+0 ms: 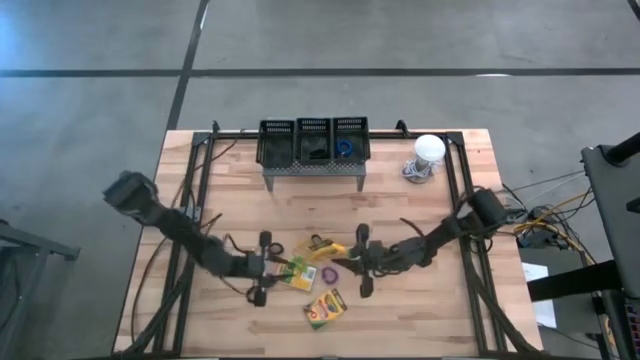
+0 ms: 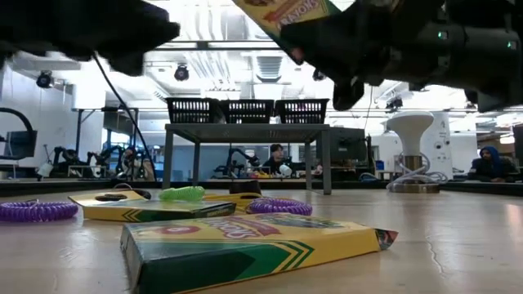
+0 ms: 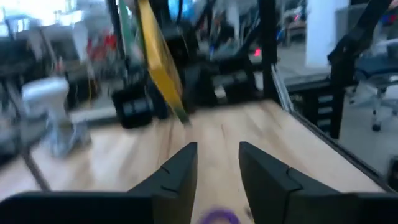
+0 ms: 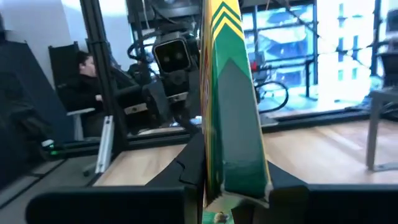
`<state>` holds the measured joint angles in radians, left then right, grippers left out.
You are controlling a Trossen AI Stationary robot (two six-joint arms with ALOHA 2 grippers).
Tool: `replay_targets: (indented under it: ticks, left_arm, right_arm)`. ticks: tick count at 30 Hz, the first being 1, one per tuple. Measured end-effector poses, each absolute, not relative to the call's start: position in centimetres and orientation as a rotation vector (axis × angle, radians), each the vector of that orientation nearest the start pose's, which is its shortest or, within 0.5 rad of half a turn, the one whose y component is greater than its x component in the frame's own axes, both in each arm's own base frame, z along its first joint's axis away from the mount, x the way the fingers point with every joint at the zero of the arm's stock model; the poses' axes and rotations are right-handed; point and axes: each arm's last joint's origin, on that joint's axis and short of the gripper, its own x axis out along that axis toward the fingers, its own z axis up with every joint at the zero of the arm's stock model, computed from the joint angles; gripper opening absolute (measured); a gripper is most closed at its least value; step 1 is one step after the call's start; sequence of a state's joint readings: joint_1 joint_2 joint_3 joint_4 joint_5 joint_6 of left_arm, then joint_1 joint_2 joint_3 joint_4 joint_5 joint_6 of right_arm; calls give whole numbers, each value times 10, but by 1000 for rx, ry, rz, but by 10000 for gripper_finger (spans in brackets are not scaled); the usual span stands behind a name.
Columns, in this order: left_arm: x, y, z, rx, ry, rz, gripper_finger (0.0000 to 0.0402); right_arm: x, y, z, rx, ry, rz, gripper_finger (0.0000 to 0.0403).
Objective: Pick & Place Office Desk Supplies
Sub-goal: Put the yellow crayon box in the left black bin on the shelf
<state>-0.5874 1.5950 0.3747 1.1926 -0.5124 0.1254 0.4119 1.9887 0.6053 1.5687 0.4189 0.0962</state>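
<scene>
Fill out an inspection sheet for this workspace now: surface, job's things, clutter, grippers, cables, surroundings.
Surface: wooden table, black frame rails along its sides.
Job's things: three mesh bins on a grey stand at the far edge, a blue loop in one; crayon boxes on the table; purple loop between them; another purple loop in the low view.
Clutter: white ball-like object at the far right corner.
Grippers: right gripper shut on a lifted crayon box; left gripper open above a purple loop.
Cables: one from the white object; a bundle off the table's right edge.
Surroundings: concrete floor; people seated behind.
</scene>
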Motion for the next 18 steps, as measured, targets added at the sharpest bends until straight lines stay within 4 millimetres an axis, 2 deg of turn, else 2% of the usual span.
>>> replay_targets:
  ticks: [3, 6, 8, 13, 18]
  left_arm:
    - [243, -117, 155, 165, -53, -103, 144]
    - [263, -106, 156, 143, -50, -54, 177]
    - [267, -103, 154, 132, -18, -46, 205]
    - [274, -109, 166, 106, -42, -98, 261]
    - [271, -122, 176, 141, -82, -140, 274]
  right_arm:
    - [310, 122, 130, 149, -174, -8, 34]
    - [318, 126, 132, 113, -190, -10, 34]
    - [322, 128, 139, 106, -224, -8, 34]
    - [321, 128, 144, 73, -234, -13, 34]
    - [320, 127, 147, 64, -240, -36, 34]
